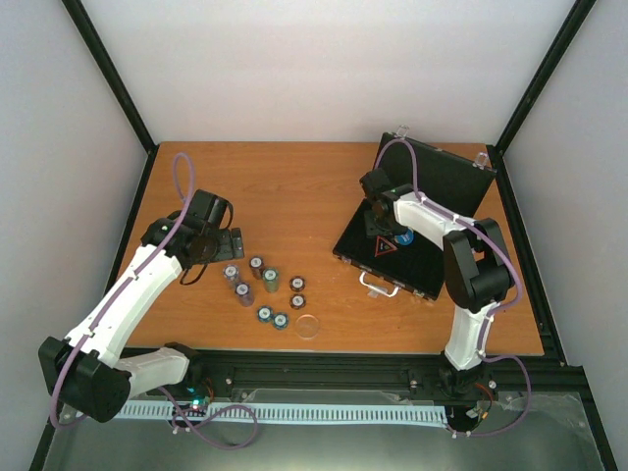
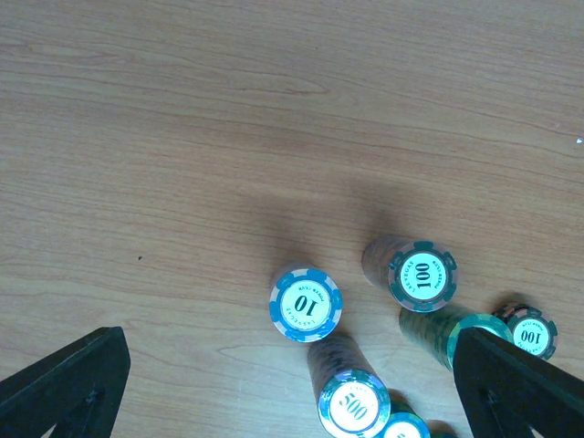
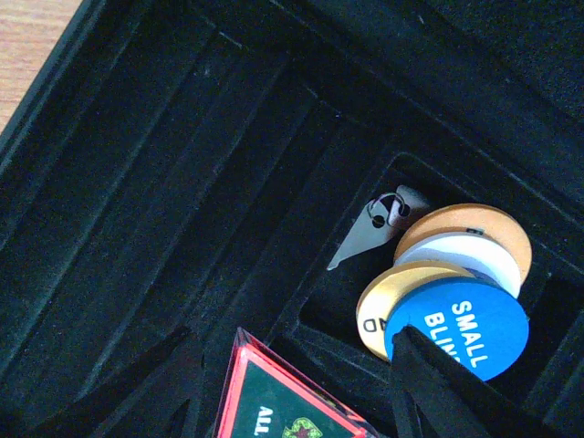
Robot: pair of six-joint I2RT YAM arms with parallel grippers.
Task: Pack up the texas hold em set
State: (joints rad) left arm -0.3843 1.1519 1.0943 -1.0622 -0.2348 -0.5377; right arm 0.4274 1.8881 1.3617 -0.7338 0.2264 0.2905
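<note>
The black case [image 1: 345,238] lies open at the right, its lid [image 1: 446,175] raised behind and its silver handle [image 1: 381,285] at the front. Inside lie a blue "SMALL BLIND" disc [image 3: 467,321] on yellow, white and orange discs, and a red-edged triangular token [image 3: 278,406]. My right gripper [image 3: 294,351] hovers open and empty over them; it also shows in the top view [image 1: 381,231]. Several chip stacks stand on the table, among them a "10" stack [image 2: 306,304], a "100" stack [image 2: 422,276] and a "500" stack [image 2: 353,408]. My left gripper [image 2: 290,374] is open above them.
A clear round disc [image 1: 308,326] lies near the table's front edge. A small metal key [image 3: 372,231] lies in the case compartment beside the discs. Empty chip grooves [image 3: 182,182] run across the case's left part. Black frame posts border the table.
</note>
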